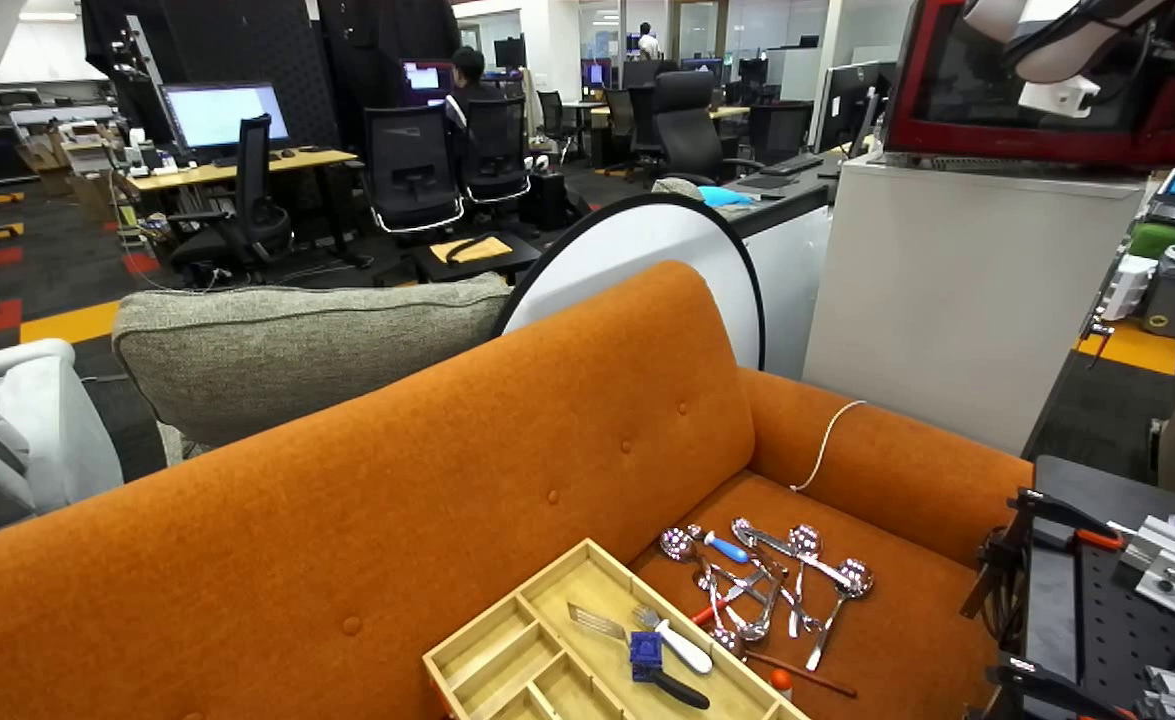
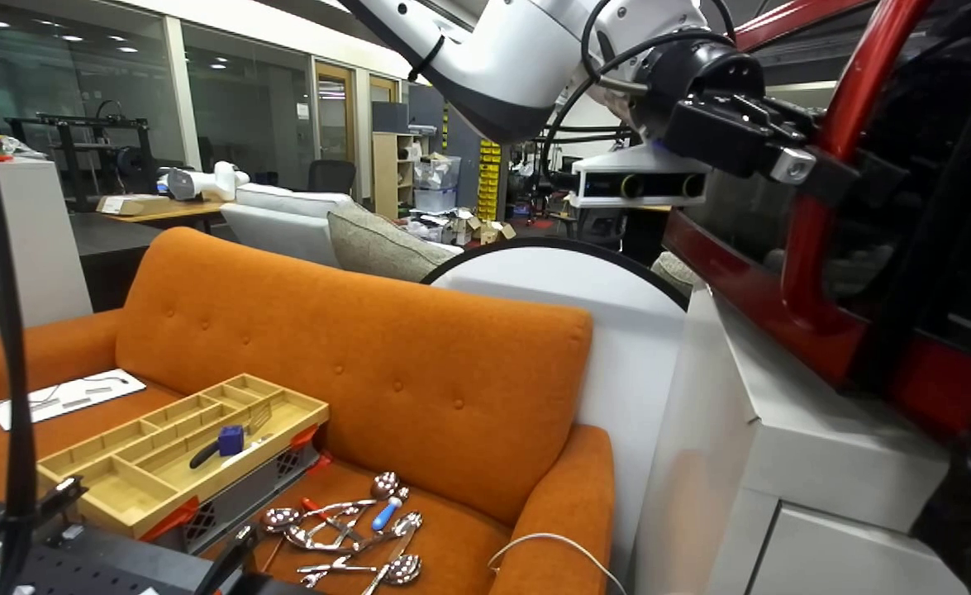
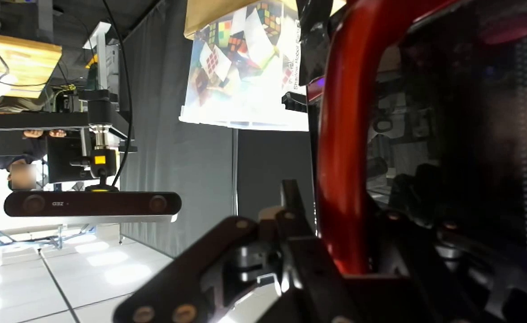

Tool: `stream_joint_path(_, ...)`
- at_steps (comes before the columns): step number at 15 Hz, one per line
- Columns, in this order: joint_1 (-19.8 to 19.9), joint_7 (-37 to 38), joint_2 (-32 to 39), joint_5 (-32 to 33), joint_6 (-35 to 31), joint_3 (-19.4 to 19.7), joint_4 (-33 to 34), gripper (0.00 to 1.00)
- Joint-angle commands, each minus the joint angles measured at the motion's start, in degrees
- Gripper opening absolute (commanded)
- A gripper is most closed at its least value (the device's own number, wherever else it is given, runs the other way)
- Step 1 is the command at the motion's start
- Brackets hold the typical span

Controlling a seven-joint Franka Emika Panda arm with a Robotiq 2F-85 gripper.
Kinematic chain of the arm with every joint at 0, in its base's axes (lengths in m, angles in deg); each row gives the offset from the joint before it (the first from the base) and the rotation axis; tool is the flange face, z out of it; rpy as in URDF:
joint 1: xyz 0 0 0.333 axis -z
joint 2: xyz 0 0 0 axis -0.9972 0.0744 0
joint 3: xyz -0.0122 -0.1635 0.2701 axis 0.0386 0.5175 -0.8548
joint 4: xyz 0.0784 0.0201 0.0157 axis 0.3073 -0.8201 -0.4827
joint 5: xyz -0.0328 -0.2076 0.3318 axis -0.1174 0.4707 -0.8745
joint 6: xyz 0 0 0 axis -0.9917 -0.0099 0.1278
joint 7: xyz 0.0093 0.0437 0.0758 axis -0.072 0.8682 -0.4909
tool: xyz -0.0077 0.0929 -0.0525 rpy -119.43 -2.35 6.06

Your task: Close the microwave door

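While the hand [image 2: 844, 172] clamps the rounded red handle [image 3: 344, 152], the microwave door [image 2: 754, 223] shows dark, reflective glass [image 3: 460, 134]

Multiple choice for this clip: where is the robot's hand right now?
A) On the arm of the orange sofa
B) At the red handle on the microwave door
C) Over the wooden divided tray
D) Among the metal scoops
B, since the wrist view shows the red handle on the microwave door lying between the fingers of the hand.
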Motion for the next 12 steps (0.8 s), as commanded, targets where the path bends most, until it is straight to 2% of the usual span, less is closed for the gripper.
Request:
stream_joint_path(1,1.2,0.9,0.3,-0.1,1.0,0.4,2.0,0.08)
stream_joint_path(4,1.5,-0.8,0.5,-0.1,0.8,0.5,3.0,0.08)
stream_joint_path(5,1.4,-1.3,-0.1,0.0,0.1,0.3,2.5,0.47)
stream_joint_path(7,0.9,-3.3,-2.8,0.3,-2.1,-0.3,0.3,0.63)
stream_joint_path(8,0.5,-1.0,-0.9,-0.1,0.3,-0.3,1.2,0.44)
stream_joint_path(11,0.3,-2.1,-2.7,-0.1,0.3,-0.4,0.4,0.63)
stream_joint_path(12,0.3,-2.2,-2.8,-0.1,0.3,-0.4,0.3,0.63)
